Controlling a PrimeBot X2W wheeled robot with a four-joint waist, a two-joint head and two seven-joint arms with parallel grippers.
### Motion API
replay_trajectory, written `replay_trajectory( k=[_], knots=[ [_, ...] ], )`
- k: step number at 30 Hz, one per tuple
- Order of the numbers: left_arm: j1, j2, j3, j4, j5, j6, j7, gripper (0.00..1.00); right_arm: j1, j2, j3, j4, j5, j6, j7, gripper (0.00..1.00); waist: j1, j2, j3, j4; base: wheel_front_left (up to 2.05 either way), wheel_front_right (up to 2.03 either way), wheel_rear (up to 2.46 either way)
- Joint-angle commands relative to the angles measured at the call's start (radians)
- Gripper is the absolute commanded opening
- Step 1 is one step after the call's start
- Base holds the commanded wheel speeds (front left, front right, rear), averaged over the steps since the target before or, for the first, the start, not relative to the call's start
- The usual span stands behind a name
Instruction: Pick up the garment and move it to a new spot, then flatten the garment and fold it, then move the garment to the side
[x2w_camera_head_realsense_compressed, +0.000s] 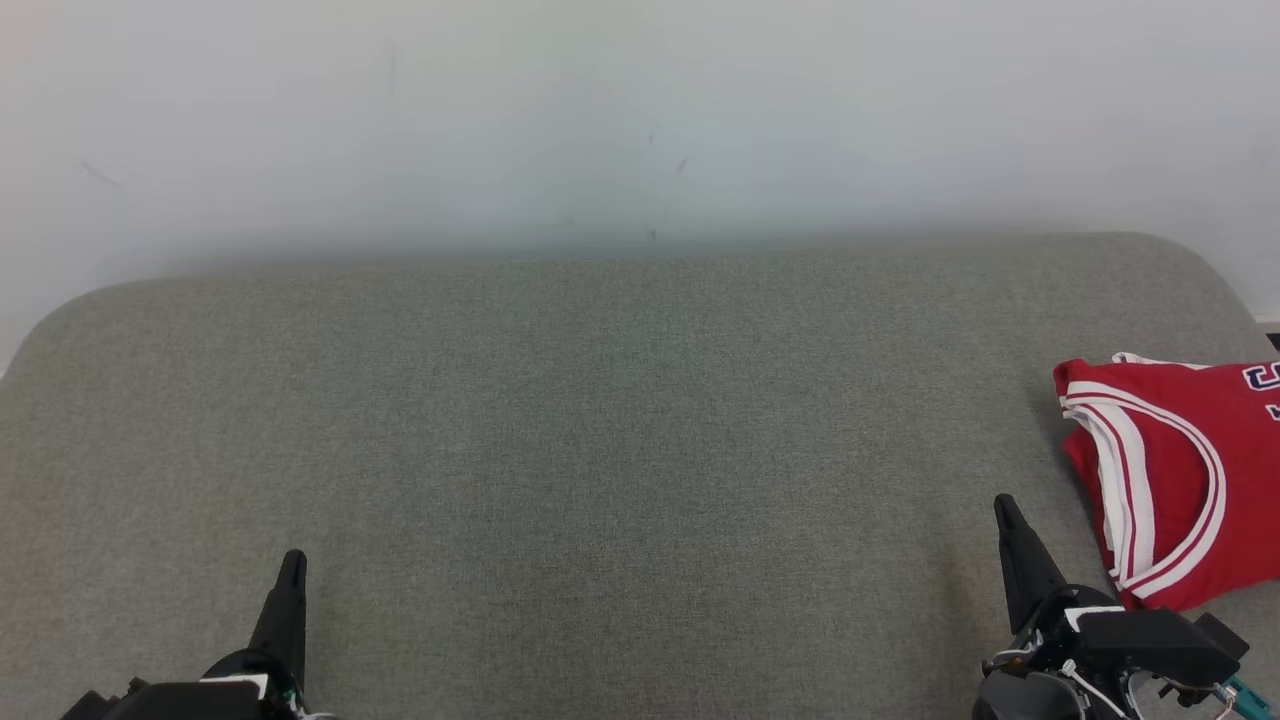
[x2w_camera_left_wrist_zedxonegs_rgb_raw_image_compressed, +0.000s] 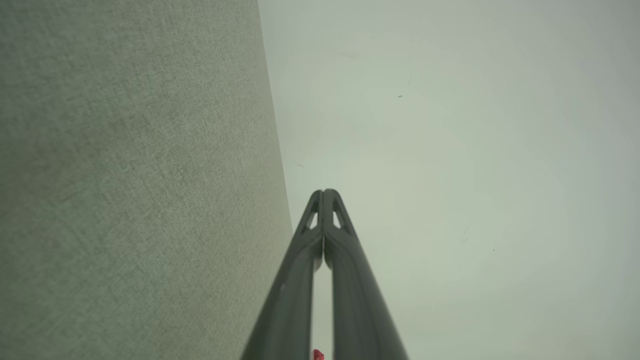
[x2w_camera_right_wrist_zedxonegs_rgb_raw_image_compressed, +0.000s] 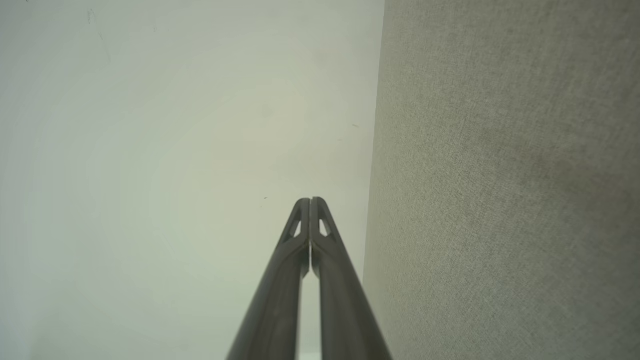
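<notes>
Left claw: fully closed and holding nothing. It sits at the lower left of the head view, above the near part of the grey fabric tabletop, tip pointing toward the wall. In the left wrist view the left claw shows both fingers meeting at the tips, with a thin slit between them lower down. The tabletop lies to the left in that view and the wall to the right. A small red speck shows between the fingers at the bottom edge; what it is cannot be told.

Right claw: fully closed and holding nothing. It sits at the lower right of the head view, tip pointing toward the wall. In the right wrist view the right claw shows its fingertips pressed together, the tabletop to the right and the wall to the left.

Garment: red with white trim bands and dark lettering near the picture edge. It lies folded and flat on the tabletop at the far right, partly cut off by the right edge of the head view. It is just beside the right claw, to its right, and not touching the tip. It is well apart from the left claw.
</notes>
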Motion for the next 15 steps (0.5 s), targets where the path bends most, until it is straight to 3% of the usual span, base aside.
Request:
replay_trajectory(
  k=[1,15],
  knots=[
    [-0.009,0.004,0.004,-0.003,-0.006,-0.004,0.0,0.0,0.009,0.002,0.0,-0.002,0.002,-0.002,0.003,0.0,0.0,-0.0001,0.0,0.0,0.0,0.0,0.0],
    [-0.009,0.004,0.004,-0.003,-0.006,-0.004,0.0,0.0,0.009,0.002,0.0,-0.002,0.002,-0.002,0.003,0.0,0.0,-0.0001,0.0,0.0,0.0,0.0,0.0]
  ],
)
